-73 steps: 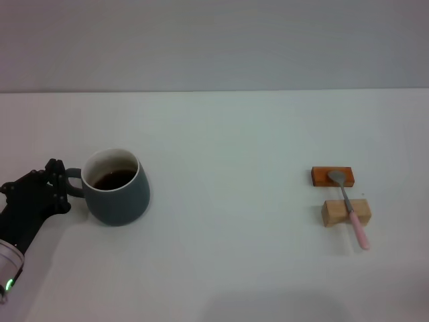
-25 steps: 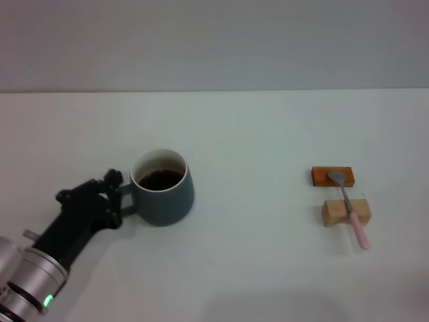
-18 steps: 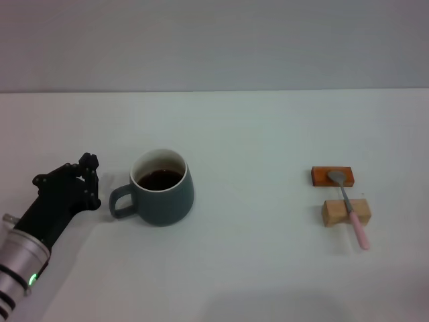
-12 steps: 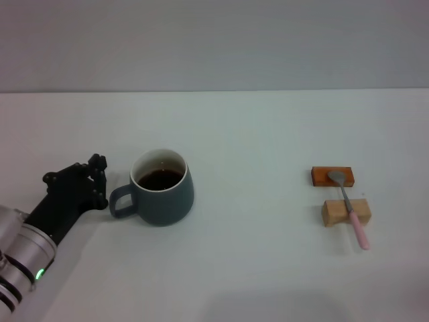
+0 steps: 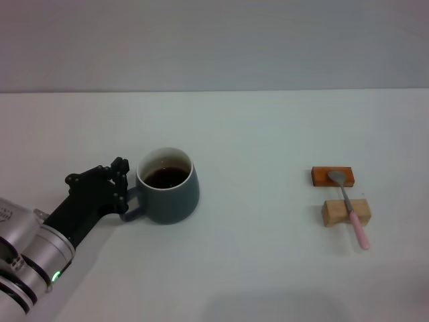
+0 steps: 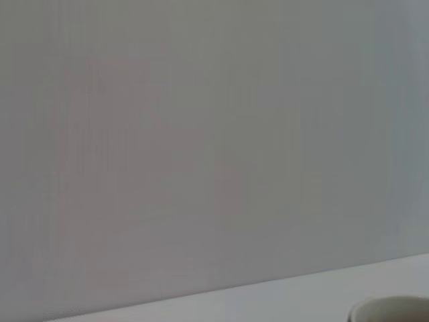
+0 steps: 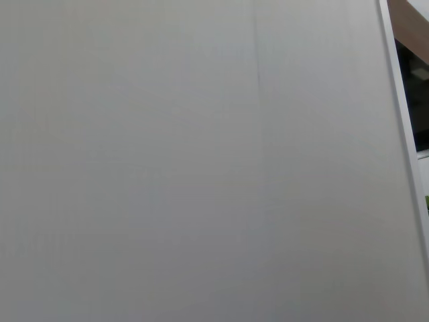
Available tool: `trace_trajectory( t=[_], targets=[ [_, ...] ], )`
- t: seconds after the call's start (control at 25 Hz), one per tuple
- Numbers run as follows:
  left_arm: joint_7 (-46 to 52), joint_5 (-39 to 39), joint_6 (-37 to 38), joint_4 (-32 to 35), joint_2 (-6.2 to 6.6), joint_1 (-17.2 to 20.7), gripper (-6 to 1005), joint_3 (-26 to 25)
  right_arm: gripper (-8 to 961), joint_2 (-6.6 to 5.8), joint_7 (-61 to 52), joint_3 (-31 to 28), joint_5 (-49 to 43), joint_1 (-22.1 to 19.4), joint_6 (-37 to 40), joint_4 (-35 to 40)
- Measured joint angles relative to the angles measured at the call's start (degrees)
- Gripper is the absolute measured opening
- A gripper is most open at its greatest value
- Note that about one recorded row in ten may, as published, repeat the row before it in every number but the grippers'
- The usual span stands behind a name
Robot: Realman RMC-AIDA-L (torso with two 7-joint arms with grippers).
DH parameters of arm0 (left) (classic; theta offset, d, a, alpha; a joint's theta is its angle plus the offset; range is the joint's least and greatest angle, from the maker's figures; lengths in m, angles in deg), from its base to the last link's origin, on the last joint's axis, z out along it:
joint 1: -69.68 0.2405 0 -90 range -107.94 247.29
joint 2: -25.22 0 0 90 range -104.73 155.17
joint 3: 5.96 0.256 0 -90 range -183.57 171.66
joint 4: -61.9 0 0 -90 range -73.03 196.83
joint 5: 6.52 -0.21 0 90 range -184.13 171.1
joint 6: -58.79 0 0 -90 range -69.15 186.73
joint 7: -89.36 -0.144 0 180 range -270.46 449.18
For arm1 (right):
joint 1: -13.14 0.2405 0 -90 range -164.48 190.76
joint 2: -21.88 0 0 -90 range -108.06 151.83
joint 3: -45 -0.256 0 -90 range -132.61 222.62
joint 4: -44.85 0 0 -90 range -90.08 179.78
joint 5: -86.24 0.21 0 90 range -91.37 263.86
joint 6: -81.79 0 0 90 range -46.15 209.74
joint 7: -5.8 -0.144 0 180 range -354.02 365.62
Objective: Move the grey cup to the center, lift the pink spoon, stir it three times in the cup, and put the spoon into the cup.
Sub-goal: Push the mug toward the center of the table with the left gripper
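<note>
Touching left claw [image 5: 120, 191]: grey cup [image 5: 169, 196]

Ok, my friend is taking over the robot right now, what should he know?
Left claw: at the grey cup, on its handle; grip unclear.
Right claw: out of sight.
The cup sits left of the center, with dark liquid inside.
Pink spoon: untouched, lying across the orange-brown block and the tan block on the right.
Left to do: finish centering the cup, lift the spoon, stir three times, leave it in the cup.

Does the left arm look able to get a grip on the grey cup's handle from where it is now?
Probably yes. The left gripper is already at the handle of the grey cup, with nothing between them; whether its fingers have closed on it is unclear.
</note>
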Motion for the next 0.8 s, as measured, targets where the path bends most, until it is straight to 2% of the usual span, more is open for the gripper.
trace_trajectory(
  t=[0.44, 0.8],
  targets=[
    [1.3, -0.4, 0.0, 2.6, 0.27, 1.3, 51, 3.2, 757, -0.13, 0.1, 0.0, 0.0, 0.4, -0.1, 0.0],
    [1.3, -1.4, -1.0, 5.6, 0.02, 2.2, 50, 5.1, 756, -0.16, 0.2, 0.0, -0.1, 0.5, -0.1, 0.0]
  ],
)
